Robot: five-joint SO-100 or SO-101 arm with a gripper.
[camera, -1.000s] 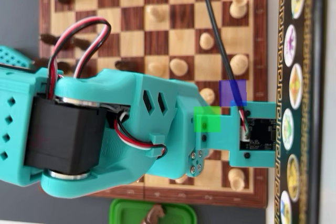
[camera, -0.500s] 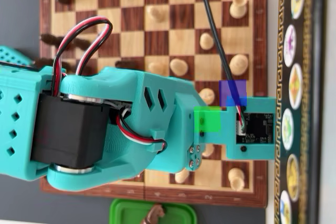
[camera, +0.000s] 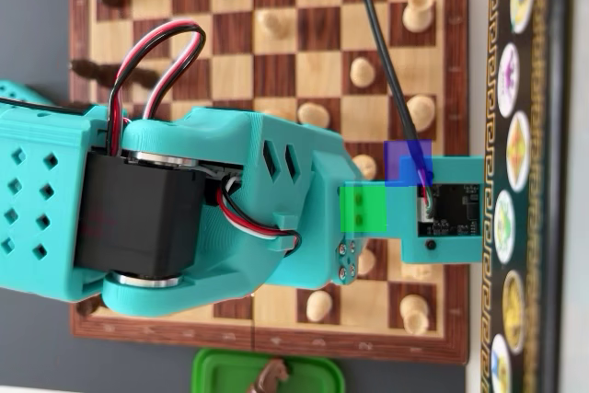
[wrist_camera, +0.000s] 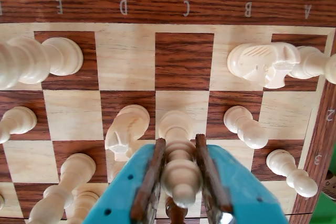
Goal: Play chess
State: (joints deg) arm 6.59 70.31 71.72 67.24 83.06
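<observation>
Claw narrow, jaws clamped on a pale bishop standing upright at 12 o'clock between them, its base over a light square of the board.

My arm lies across the lower half of the overhead view, reaching from the left edge toward the right. Its teal shell carries a black servo at the left, with red, white and black wires looping above it. At the far end sits the wrist camera mount, a small board in a teal frame, with a black cable running up from it.

In the wrist view my gripper comes in from the bottom edge. Its two teal fingers, lined with brown pads, stand close together and are clamped on the bishop between them.
</observation>
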